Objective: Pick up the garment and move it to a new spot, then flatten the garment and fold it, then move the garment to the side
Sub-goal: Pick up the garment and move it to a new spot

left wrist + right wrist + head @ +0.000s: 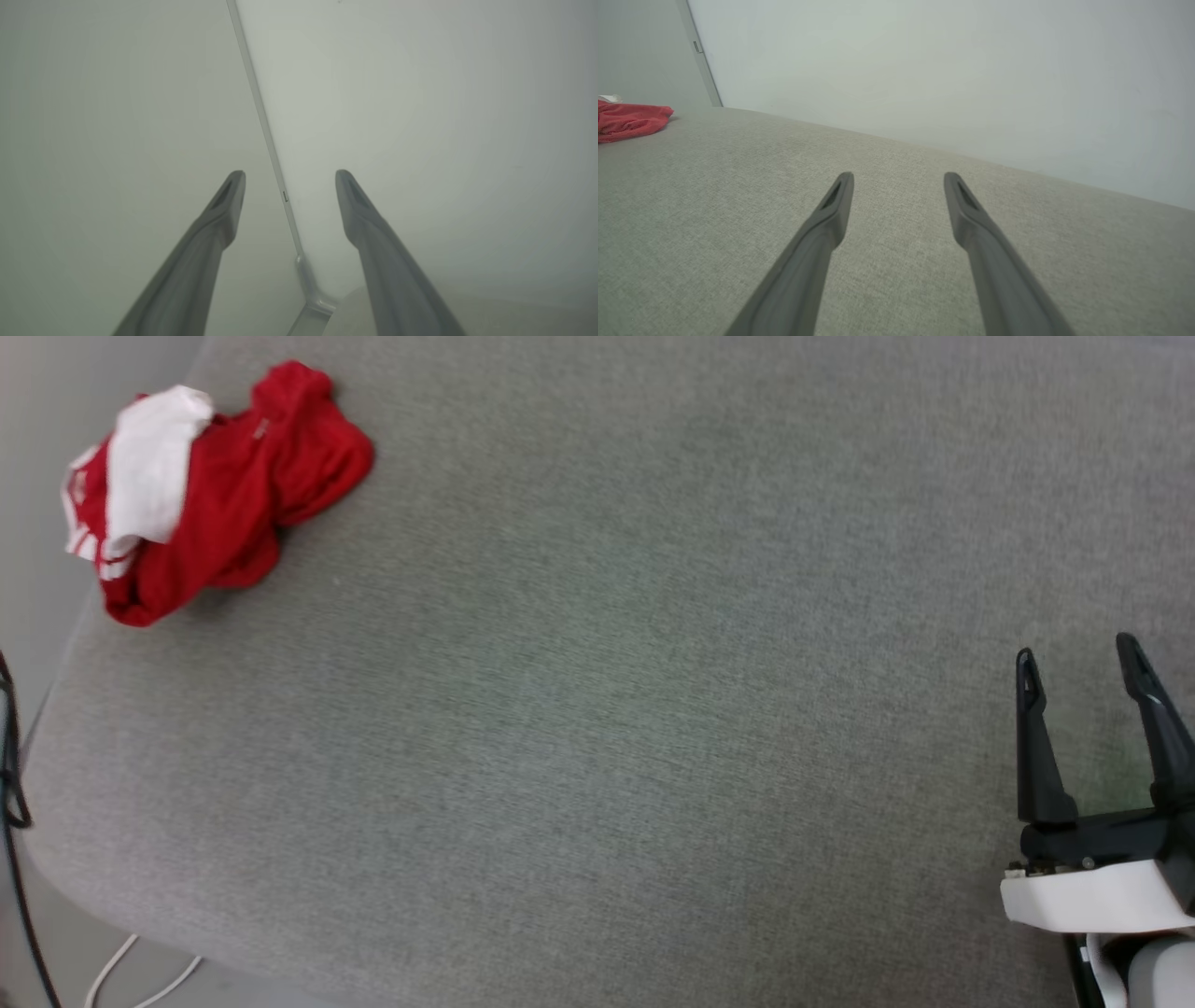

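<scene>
We see a broad grey fabric surface [597, 709] with a rounded near-left corner; it takes up most of the head view. Behind it, in the right wrist view, stands a pale wall [924, 70]. The garment [205, 495] lies crumpled in a heap at the far left corner of the surface, close to its left edge; it is mostly red, with a white sleeve bunched on its left side and red-and-white stripes at the heap's left rim; nothing touches it. Our right gripper [1075, 651] sits at the lower right above the fabric, well apart from the garment, its two dark fingers spread and holding nothing. In the left wrist view our left gripper [289, 174] is likewise parted and bare, facing a pale wall split by a thin grey corner strip [266, 130]. A dark cable [9, 784] and a white cable [112, 971] lie off the surface at the left.
</scene>
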`<state>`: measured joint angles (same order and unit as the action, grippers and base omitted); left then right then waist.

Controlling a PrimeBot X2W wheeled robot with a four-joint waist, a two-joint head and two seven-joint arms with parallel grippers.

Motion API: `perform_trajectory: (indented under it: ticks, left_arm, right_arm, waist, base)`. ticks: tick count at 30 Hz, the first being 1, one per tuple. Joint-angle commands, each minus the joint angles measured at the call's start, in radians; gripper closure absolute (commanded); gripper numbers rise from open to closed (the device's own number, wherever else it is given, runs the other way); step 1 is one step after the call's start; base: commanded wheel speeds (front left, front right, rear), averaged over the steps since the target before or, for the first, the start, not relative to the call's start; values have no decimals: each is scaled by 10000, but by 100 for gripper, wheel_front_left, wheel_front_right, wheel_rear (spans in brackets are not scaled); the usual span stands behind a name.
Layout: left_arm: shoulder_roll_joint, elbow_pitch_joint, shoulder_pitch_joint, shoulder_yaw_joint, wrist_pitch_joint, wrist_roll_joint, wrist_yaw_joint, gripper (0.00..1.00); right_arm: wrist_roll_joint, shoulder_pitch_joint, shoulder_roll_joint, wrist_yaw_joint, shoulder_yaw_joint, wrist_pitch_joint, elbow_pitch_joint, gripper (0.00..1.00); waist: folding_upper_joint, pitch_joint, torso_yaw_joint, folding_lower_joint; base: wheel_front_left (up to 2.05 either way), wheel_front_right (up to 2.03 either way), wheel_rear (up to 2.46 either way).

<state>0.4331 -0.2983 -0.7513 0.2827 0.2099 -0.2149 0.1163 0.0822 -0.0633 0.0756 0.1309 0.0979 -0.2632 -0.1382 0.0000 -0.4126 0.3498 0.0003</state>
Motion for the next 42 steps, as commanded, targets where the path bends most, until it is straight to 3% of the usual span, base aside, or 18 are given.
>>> perform_trajectory:
  ticks: [1, 4, 10, 16, 20, 30, 31, 32, 33, 42]
  left_arm:
    - [482, -619, -536, -201, -746, -443, 86, 0]
    - [891, -1169, -958, -409, -1576, -1109, 115, 0]
    - [2173, -2451, -1313, -1994, -4935, -3839, 117, 0]
    - [2842, -3223, -1174, -2989, -7530, -6066, 120, 0]
    - [2747, -3627, -1134, -3459, -8685, -7053, 121, 0]
    - [1938, -4928, -1021, -4743, -9280, -7514, 124, 0]
    - [1926, -4983, -1032, -4857, -9273, -7520, 124, 4]
    - [1982, -5072, -1042, -4917, -9234, -7535, 124, 69]
    - [2082, -5093, -1058, -5021, -9232, -7552, 126, 100]
    - [3388, -4226, -2019, -5755, -7776, -7216, 123, 100]
  right_arm:
    - [58, -196, 167, -3, 32, -25, -186, 0]
    - [70, -258, 275, -3, 51, -25, -315, 0]
    - [134, -351, 538, -3, 122, -25, -569, 0]
    - [230, -404, 839, -3, 189, -25, -705, 0]
    - [252, -377, 1005, -5, 289, -21, -702, 0]
    - [290, -434, 1124, -6, 153, 12, -496, 0]
    - [291, -430, 1115, -6, 135, 12, -468, 0]
    - [294, -427, 1099, -6, 127, 14, -439, 0]
    - [291, -432, 1071, -6, 118, 12, -416, 0]
    - [143, -501, 790, -3, -146, 2, -240, 0]
  waist:
    - [0, -694, -341, -3]
    - [0, -923, -452, -3]
    - [0, -1420, -674, -3]
    - [0, -1955, -823, -3]
    - [0, -2312, -905, -3]
    - [0, -2696, -1034, -3]
    - [0, -2677, -1040, -3]
    - [0, -2645, -1039, -3]
    - [0, -2606, -1037, -3]
    - [0, -1723, -852, -3]
  base:
    - [0, 0, 0]
    - [0, 0, 0]
    - [0, 0, 0]
    - [0, 0, 0]
    - [0, 0, 0]
    - [0, 0, 0]
    - [0, 0, 0]
    - [0, 0, 0]
    - [0, 0, 0]
    - [0, 0, 0]
